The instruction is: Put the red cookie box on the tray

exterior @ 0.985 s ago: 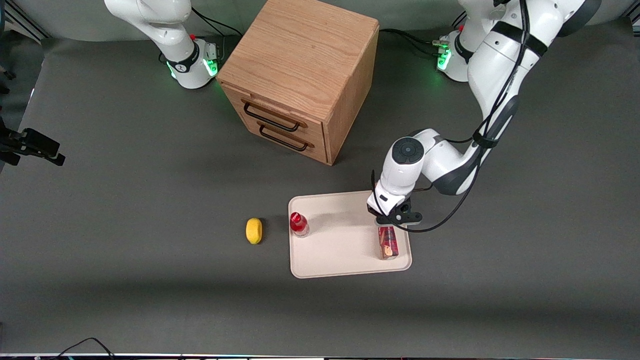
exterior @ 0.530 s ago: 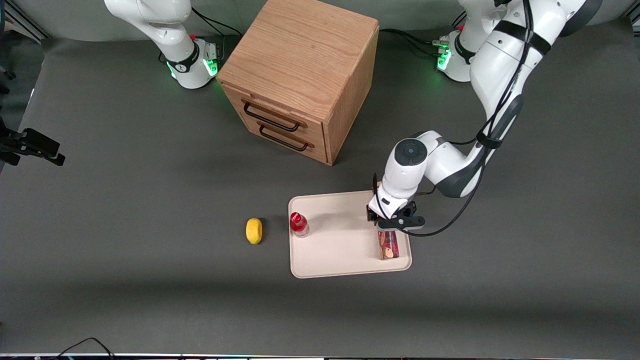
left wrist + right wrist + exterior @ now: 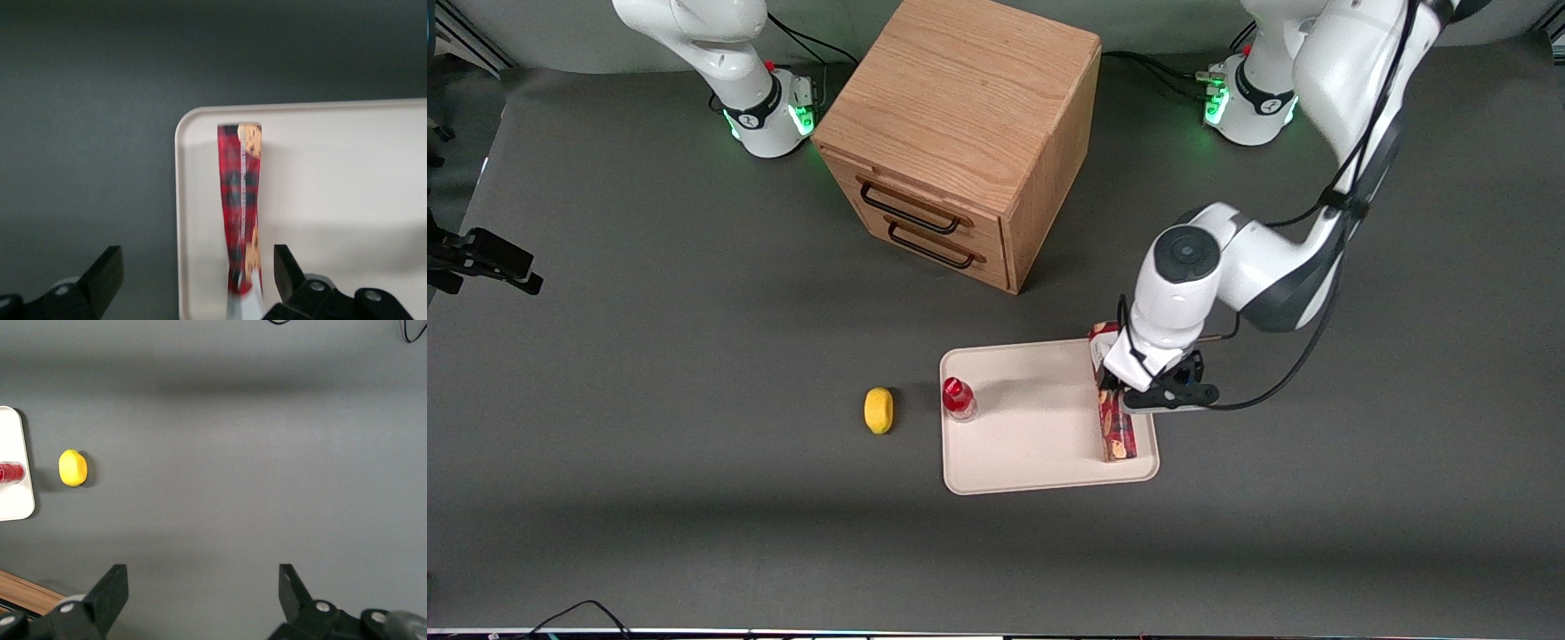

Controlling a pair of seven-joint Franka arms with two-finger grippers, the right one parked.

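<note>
The red cookie box (image 3: 1117, 431) lies lengthwise on the tray (image 3: 1032, 444), along the rim toward the working arm's end of the table. Its end farther from the front camera reaches the tray's rim there, and its middle is hidden under the hand. My left gripper (image 3: 1118, 380) hovers above that box, open, holding nothing. In the left wrist view the box (image 3: 241, 213) rests on the tray (image 3: 333, 200) just inside its rounded corner. The gripper (image 3: 195, 261) has its black fingers spread wide, clear of the box on both sides.
A small red-capped bottle (image 3: 958, 397) stands on the tray's edge toward the parked arm's end. A yellow lemon (image 3: 879, 410) lies on the grey mat beside it. A wooden two-drawer cabinet (image 3: 960, 133) stands farther from the front camera than the tray.
The left arm has risen and drawn back toward its own end of the table, uncovering more of the box. The box stays on the tray.
</note>
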